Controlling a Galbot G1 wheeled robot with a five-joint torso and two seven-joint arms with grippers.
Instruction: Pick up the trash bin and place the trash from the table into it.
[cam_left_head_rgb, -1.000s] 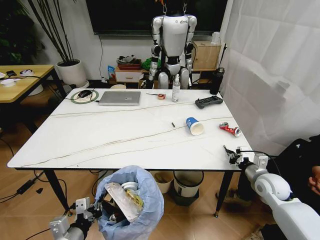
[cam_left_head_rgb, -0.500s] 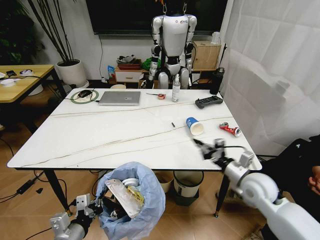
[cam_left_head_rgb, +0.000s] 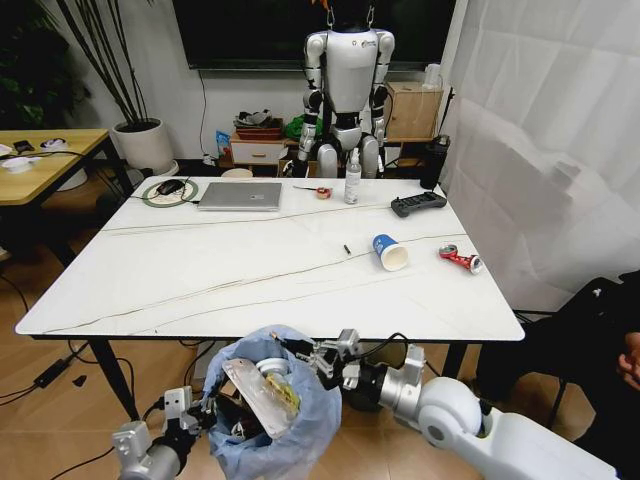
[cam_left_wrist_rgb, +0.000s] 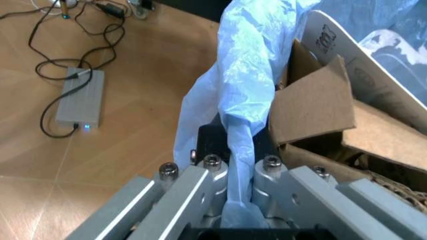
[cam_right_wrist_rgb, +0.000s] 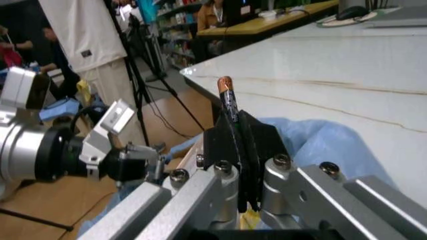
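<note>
Head view gives me the bin (cam_left_head_rgb: 285, 415) low in front of the table (cam_left_head_rgb: 200, 280), below its near edge. My left gripper (cam_left_head_rgb: 205, 425) is clamped on the blue bag (cam_left_wrist_rgb: 233, 115) at the bin's rim. My right gripper (cam_left_head_rgb: 318, 358) sits over the bin's mouth, pinched on a thin dark stick with a brown tip (cam_right_wrist_rgb: 227, 97). Cardboard (cam_left_wrist_rgb: 320, 115) lies inside the bin. A blue cup (cam_left_head_rgb: 389, 251) and a crushed red can (cam_left_head_rgb: 459, 257) rest on the table's right side.

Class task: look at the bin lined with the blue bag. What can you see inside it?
Inside the trash bin: brown cardboard, a clear plastic tray, a yellow wrapper and a white disc. Anything deeper is covered by these and the bag.
</note>
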